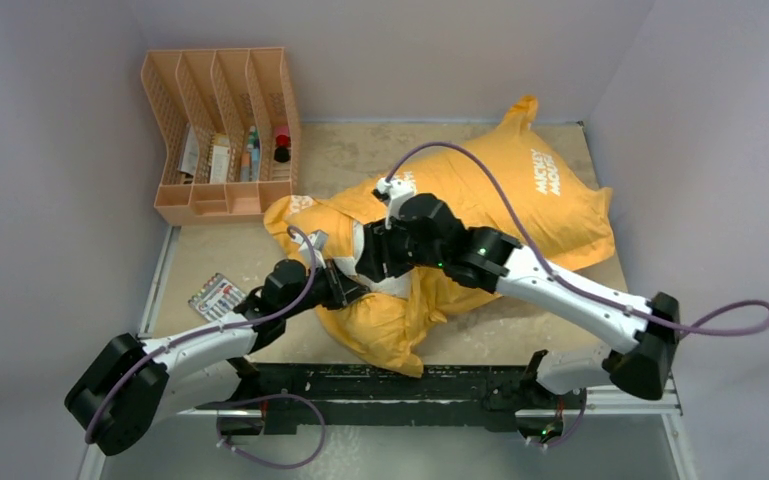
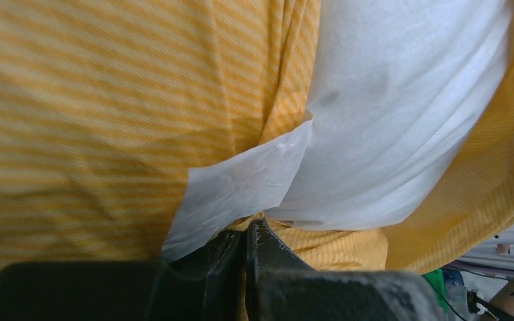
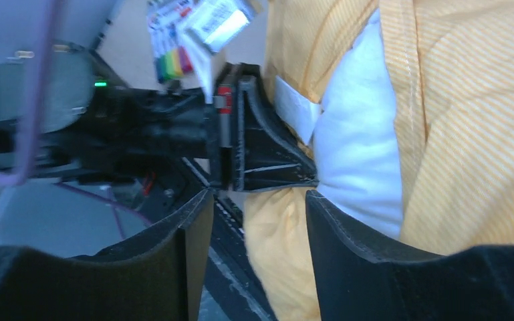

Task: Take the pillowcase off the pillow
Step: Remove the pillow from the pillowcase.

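Right fingers [image 3: 190, 237] stand apart, holding nothing. Left fingers [image 2: 244, 249] pinch the pillowcase [image 2: 107, 100] beside the pillow [image 2: 401, 100].

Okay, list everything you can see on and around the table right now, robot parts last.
pillowcase: one, orange-yellow with white lettering, across the middle of the table, bunched at its near end
pillow: one, white, inside the pillowcase, showing at the open near end
tag: one, white, at that opening
organizer: one, peach-pink, far left corner, small bottles and packets in its slots
packet: one, flat with coloured stripes, left side of the table
table: one, beige top
left gripper: one, black, shut on the pillowcase edge at the opening
right gripper: one, black, open, next to the left gripper
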Robot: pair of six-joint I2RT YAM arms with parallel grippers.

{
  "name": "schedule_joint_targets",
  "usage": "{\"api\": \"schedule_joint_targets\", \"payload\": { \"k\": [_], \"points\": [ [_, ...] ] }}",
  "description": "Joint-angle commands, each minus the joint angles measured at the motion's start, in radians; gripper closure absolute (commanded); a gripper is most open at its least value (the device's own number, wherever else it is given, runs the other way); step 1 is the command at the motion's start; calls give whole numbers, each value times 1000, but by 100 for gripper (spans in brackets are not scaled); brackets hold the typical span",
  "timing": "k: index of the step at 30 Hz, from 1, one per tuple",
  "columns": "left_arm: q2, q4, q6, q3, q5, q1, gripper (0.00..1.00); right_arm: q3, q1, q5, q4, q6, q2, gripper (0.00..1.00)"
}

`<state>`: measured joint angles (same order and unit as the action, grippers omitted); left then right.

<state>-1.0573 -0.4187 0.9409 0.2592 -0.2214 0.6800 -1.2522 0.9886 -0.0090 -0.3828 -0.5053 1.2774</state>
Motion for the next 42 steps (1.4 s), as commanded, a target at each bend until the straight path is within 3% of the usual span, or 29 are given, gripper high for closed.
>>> {"api": "schedule_joint_targets", "payload": {
  "k": [1, 3, 6, 12, 13, 14, 18, 21, 25, 28, 34, 37, 42],
  "points": [
    [-22, 110, -38, -35, 8, -6, 100, -23, -4, 76, 3, -35, 102, 39],
    [-10, 115, -37, -34, 8, -6, 100, -56, -5, 297, -168, -121, 168, 36],
    [19, 129, -34, -38, 11, -6, 100, -83, -31, 679, -331, -158, 248, 11],
    [42, 136, -47, -36, 51, -8, 100, -82, -80, 710, -392, -138, 407, 10],
    [29, 135, -55, -24, 57, -13, 100, -63, -80, 705, -383, -153, 428, 14],
    [13, 148, -73, -4, 59, -24, 100, -39, -80, 690, -373, -161, 442, 26],
    [-50, 126, -92, 39, 35, -52, 100, -26, -80, 665, -303, -144, 430, 84],
    [-76, 181, -111, 77, 43, -53, 100, -70, -81, 667, -281, -102, 380, 100],
    [-30, 338, -56, 89, 146, -53, 100, -155, -131, 665, -239, -22, 303, 100],
    [49, 510, 38, 64, 272, -52, 100, -197, -218, 596, -190, 32, 259, 100],
    [177, 704, 198, -3, 448, -53, 100, -264, -333, 450, -152, 62, 221, 100],
    [201, 799, 233, 2, 516, -52, 100, -232, -333, 360, -141, 40, 205, 100],
    [207, 790, 162, 39, 471, -52, 100, -61, -325, 208, -32, 46, 116, 100]
  ]
}}
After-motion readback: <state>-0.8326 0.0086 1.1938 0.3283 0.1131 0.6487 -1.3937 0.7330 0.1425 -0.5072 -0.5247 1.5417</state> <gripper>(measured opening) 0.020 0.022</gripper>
